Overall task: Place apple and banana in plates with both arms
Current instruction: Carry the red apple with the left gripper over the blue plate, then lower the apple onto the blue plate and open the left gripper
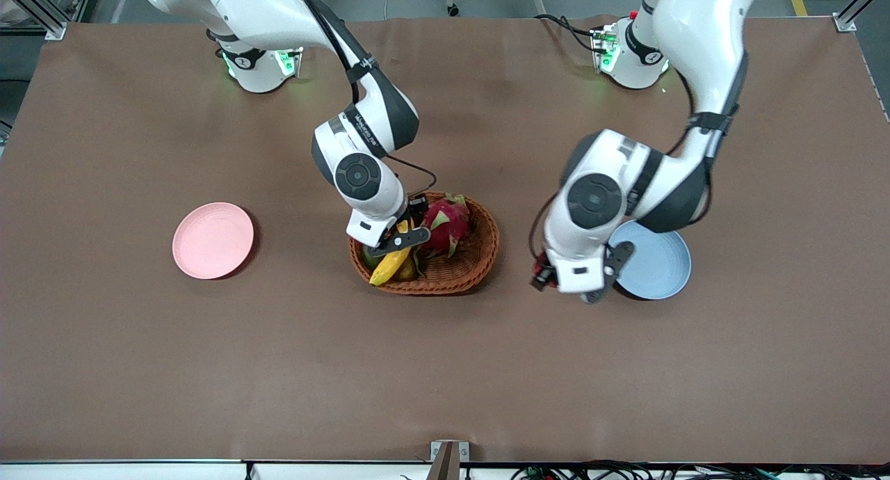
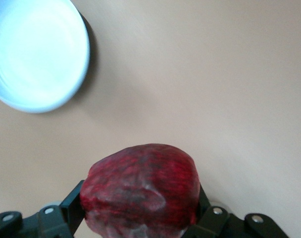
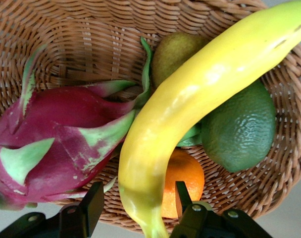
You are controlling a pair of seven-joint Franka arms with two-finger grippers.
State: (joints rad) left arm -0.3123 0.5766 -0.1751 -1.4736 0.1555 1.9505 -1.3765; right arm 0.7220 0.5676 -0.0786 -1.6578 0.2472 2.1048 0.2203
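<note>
Left wrist view: left gripper (image 2: pixel 140 218) clamps the small dark red apple (image 2: pixel 140 191), short of the light blue round plate (image 2: pixel 39 52); right gripper (image 3: pixel 135 210), fingers apart, straddles the long yellow banana (image 3: pixel 190 106) lying in the brown wicker basket (image 3: pixel 91 29); pale pink plate (image 1: pixel 213 240) bare; neither fruit placed.

2 glossy white jointed arms, the left arm (image 1: pixel 695 62) and right arm (image 1: pixel 292 21), with dark grey joint bands, round dark caps, thin black cables, green-lit bases, small black 2-finger grippers.
</note>
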